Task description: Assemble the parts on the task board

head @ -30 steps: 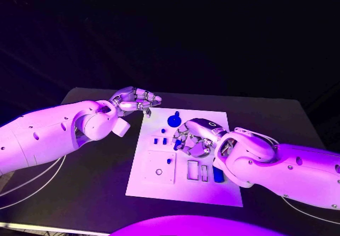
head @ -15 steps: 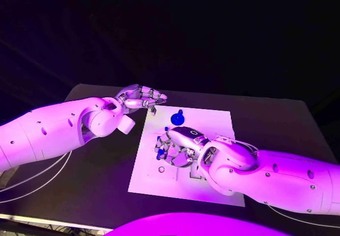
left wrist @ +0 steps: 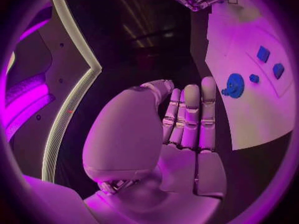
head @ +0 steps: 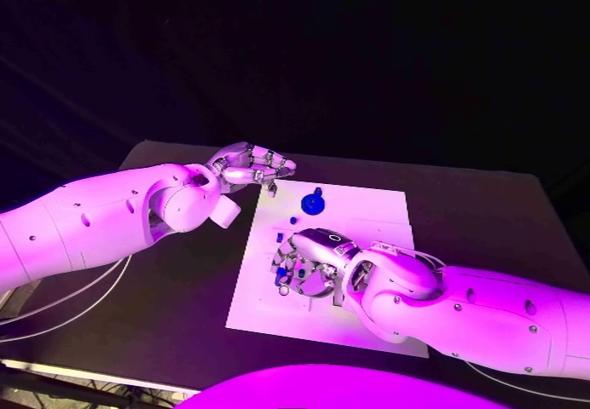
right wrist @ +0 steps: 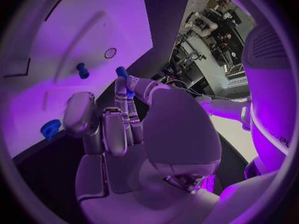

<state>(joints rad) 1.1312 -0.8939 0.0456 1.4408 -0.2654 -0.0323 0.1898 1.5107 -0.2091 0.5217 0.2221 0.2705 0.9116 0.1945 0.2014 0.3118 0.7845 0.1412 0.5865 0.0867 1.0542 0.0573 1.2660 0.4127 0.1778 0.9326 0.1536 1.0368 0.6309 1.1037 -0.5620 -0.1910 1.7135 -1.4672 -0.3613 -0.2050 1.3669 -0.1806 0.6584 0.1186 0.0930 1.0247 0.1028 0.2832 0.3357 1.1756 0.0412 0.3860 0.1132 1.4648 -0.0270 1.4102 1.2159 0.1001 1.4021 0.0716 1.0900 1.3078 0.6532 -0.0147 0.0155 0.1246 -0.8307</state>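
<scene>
White task board (head: 369,213) lies in the middle of the black table (head: 492,213), and we see both arms reaching over it in the head view. We find the left hand (head: 250,168) hovering just beyond the board's far left corner, over the dark tabletop; in the left wrist view (left wrist: 187,124) its fingers lie straight and pressed side by side, with nothing between them and the thumb. We note a blue gear-shaped part (head: 314,204) lying flat on the far portion of the board, near this hand but apart from it; the same part (left wrist: 234,85) appears in the left wrist view with three smaller blue parts (left wrist: 263,54) beside it on the white surface.

We place the right hand (head: 310,260) low over the left-centre of the board. In the right wrist view (right wrist: 118,119) we see its fingers drawn together, with a small blue part (right wrist: 122,74) pinched at the fingertips. A blue peg (right wrist: 82,70) stands in the board close to a small round hole (right wrist: 110,53), and another blue part (right wrist: 51,129) sits near the board's edge. In the head view we make out further small blue parts (head: 281,273) beside the right hand's fingers; whether they touch them we cannot tell.
</scene>
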